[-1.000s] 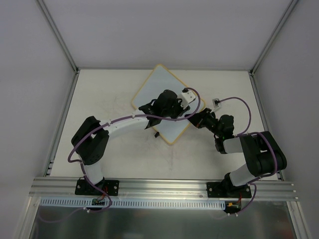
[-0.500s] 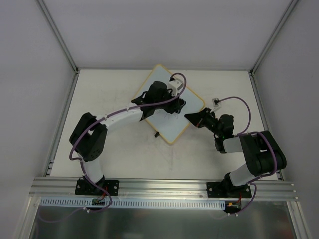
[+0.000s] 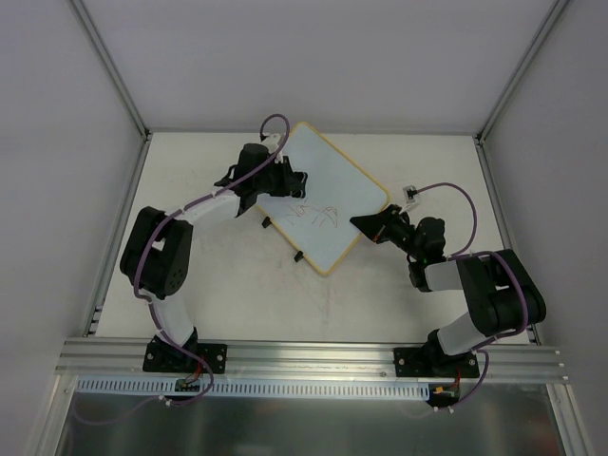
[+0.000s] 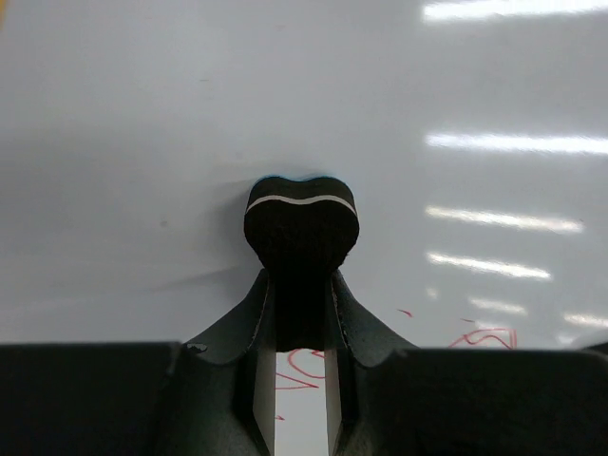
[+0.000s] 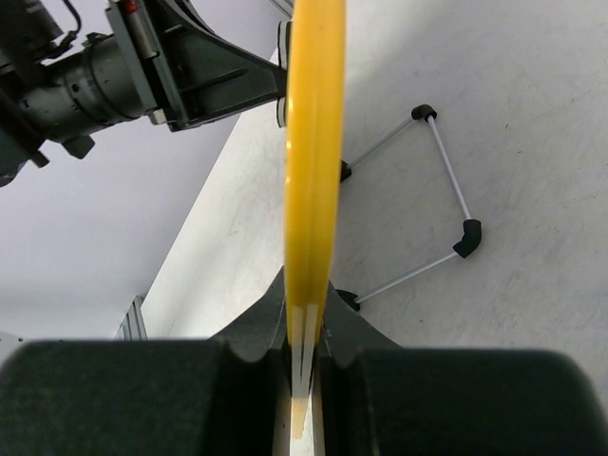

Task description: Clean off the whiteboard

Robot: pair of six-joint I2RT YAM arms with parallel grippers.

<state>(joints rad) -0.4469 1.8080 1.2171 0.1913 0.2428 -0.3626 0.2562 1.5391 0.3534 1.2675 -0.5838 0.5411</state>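
Note:
The whiteboard (image 3: 337, 190) lies turned like a diamond at the table's middle, with red scribbles (image 3: 313, 215) on its face. My left gripper (image 3: 291, 179) is over the board's upper-left part, shut on a small black eraser (image 4: 302, 233) pressed to the pale face (image 4: 142, 142). Red marks (image 4: 484, 337) show just in front of the eraser. My right gripper (image 3: 367, 226) is shut on the board's right edge. The right wrist view shows the yellow rim (image 5: 313, 142) edge-on between the fingers of that gripper (image 5: 306, 323).
Two black clips (image 3: 297, 256) sit on the board's lower-left edge. A thin wire frame with black corners (image 5: 465, 236) lies on the table under the board. Grey walls and metal rails (image 3: 119, 218) bound the table.
My left gripper has swept with the eraser from the board's right side across to its upper-left part, uncovering the red scribbles. The right gripper has kept its hold and place.

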